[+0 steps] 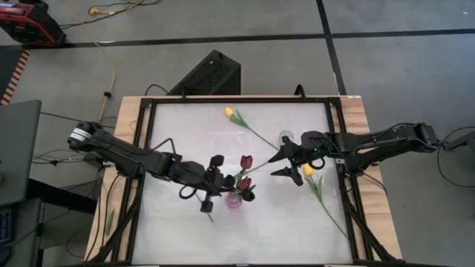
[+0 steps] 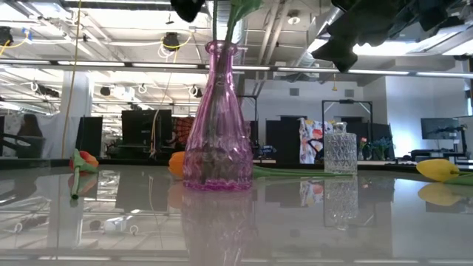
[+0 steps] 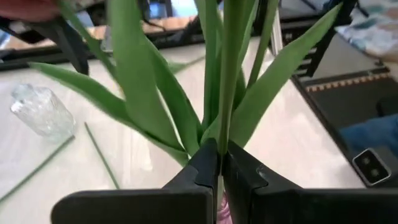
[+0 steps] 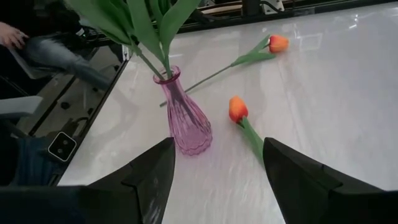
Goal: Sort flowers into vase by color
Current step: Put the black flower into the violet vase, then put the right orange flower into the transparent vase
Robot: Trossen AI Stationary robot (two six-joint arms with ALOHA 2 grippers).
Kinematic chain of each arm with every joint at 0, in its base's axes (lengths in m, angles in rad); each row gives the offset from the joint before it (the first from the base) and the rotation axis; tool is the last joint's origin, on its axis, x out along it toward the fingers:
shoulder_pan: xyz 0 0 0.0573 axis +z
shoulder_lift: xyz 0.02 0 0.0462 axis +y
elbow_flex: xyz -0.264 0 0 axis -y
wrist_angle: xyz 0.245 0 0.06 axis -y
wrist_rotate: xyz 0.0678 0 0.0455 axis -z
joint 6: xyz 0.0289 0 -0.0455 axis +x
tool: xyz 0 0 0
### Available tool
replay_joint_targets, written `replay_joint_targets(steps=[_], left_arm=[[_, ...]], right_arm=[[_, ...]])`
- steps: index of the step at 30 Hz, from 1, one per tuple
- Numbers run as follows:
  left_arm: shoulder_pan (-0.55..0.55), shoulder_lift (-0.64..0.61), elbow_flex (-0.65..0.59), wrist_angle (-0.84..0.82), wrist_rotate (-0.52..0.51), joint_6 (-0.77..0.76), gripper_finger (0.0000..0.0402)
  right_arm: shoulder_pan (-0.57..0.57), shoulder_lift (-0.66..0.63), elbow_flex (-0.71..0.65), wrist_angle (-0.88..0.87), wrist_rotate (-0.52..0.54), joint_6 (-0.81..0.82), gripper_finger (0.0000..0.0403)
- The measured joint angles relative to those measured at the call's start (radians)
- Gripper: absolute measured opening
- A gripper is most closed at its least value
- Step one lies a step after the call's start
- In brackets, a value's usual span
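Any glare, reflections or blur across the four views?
Low view: the glossy white tabletop mirrors the pink ribbed glass vase and ceiling lights. High view: table evenly lit, faint sheen. Left wrist view: green leaves crowd the lens, the left gripper pinching a stem; far clear glass vase soft. Right wrist view: mild sheen.

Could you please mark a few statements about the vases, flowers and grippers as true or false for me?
1. The pink vase stands upright. True.
2. The left gripper is open and empty. False: it is shut on a green stem above the pink vase.
3. The right gripper is open. True.
4. The clear vase holds flowers. False: nothing is in it.
5. A yellow tulip lies on the table. True.
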Motion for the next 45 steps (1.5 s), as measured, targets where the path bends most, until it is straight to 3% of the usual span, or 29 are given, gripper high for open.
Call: replay_joint_targets(steps=[5,10,16,21,26,29,35,41,45], left_arm=[[0.000,0.025,0.001,0.007,0.015,0.025,0.0011],[0.000,0.004,-0.001,-0.015,0.025,0.033,0.0066],[0.000,-0.055,-0.001,-0.169,0.015,0.008,0.0129],[-0.001,-0.134,0.000,-0.310,0.015,-0.008,0.0153],[-0.002,-0.198,-0.001,-0.482,-0.103,-0.003,0.0153],[-0.001,-0.226,-0.061,-0.480,-0.193,-0.004,0.0149],[0.020,-0.312,-0.288,-0.268,-0.247,-0.007,0.0146],[0.045,-0.390,-0.567,0.236,-0.246,0.002,0.0146],[0.047,-0.388,-0.718,0.600,-0.261,0.009,0.0146]], right_arm=[[0.000,0.000,0.000,0.000,0.000,0.002,0.0270],[0.000,0.000,0.000,-0.001,0.000,0.002,0.0270],[0.000,0.000,0.000,-0.020,0.000,0.001,0.0270],[0.000,0.000,0.000,-0.041,0.000,-0.002,0.0270],[0.007,0.041,0.000,-0.026,0.004,-0.010,0.0270],[0.020,0.116,0.000,0.002,0.006,-0.037,0.0270],[0.041,0.298,0.000,0.111,0.033,-0.089,0.0270],[0.013,0.434,0.003,0.130,0.134,-0.227,0.0270],[-0.013,0.514,0.003,0.200,0.143,-0.298,0.0270]])
